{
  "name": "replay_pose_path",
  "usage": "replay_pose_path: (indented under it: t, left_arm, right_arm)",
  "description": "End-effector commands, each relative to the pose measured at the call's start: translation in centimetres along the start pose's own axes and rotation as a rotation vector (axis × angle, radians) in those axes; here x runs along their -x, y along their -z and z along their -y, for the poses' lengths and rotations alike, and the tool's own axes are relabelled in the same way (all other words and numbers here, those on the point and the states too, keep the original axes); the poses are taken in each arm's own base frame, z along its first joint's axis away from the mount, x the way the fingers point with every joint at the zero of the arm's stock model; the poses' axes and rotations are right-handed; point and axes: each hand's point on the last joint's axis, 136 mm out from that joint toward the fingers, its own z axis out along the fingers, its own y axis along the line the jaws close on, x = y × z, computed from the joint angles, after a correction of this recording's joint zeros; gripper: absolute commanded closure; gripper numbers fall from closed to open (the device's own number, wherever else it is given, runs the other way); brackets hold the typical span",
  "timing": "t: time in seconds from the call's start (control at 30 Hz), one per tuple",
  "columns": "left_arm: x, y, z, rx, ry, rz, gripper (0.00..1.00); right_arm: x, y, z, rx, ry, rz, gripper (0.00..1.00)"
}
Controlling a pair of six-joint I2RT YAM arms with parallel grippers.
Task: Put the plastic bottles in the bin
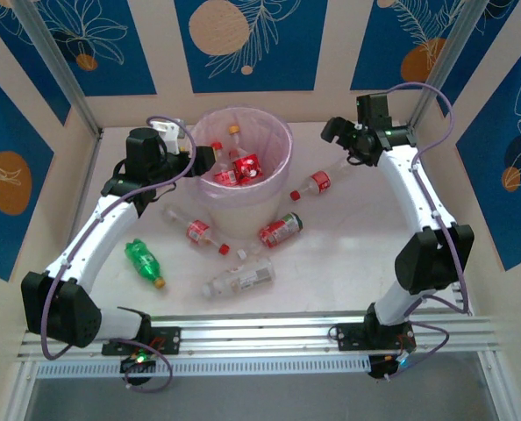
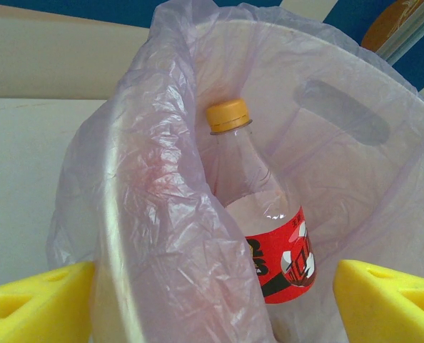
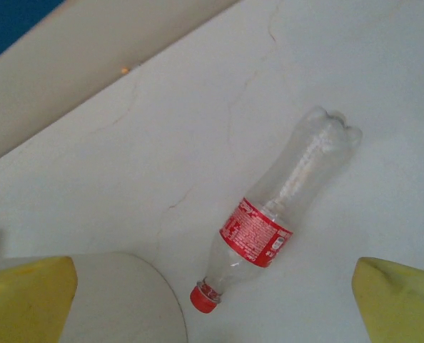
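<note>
The bin (image 1: 276, 145), a white pail lined with a pink-lilac bag, stands at the back middle with several red-labelled plastic bottles inside. My left gripper (image 1: 204, 160) is open at its left rim. In the left wrist view the bagged rim (image 2: 148, 236) runs between the yellow fingers (image 2: 33, 304), and a yellow-capped bottle (image 2: 265, 214) stands inside the bin. My right gripper (image 1: 332, 132) hangs open over a clear red-capped bottle (image 1: 317, 182) lying right of the bin, seen as the bottle (image 3: 276, 214) in the right wrist view. Nothing is held.
On the table in front of the bin lie a clear red-labelled bottle (image 1: 196, 230), a crushed red one (image 1: 281, 231), a green one (image 1: 144, 261) and a pale-labelled one (image 1: 240, 279). The bin's white wall (image 3: 119, 300) sits near the right gripper's left finger.
</note>
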Motion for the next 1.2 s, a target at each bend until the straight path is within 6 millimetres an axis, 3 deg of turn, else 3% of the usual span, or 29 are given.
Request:
replay_pose_path:
  t: [0.0,0.3,0.63,0.83,1.17]
  left_arm:
    - [-7.3,-1.5,-1.3,0.043,-0.021,-0.244,0.16]
    - [-7.1,-1.3,-1.2,0.044,-0.026,-0.237,0.16]
    - [-6.9,-1.1,-1.3,0.052,-0.033,-0.231,0.16]
    - [-6.9,-1.1,-1.4,0.059,-0.039,-0.231,0.16]
    - [-7.0,-1.1,-1.6,0.065,-0.042,-0.235,0.16]
  right_arm:
    - [-0.8,-2.8,0.2,-0.002,-0.098,-0.03,0.01]
    - [-4.8,-9.8,2.2,-0.126,-0.236,-0.106,0.01]
    - [-7.9,-15.0,3.4,-0.249,-0.27,-0.176,0.01]
    - [-9.6,-17.2,3.7,-0.27,-0.273,-0.222,0.01]
    - [-11.5,-19.0,4.7,-0.293,-0.27,-0.267,0.02]
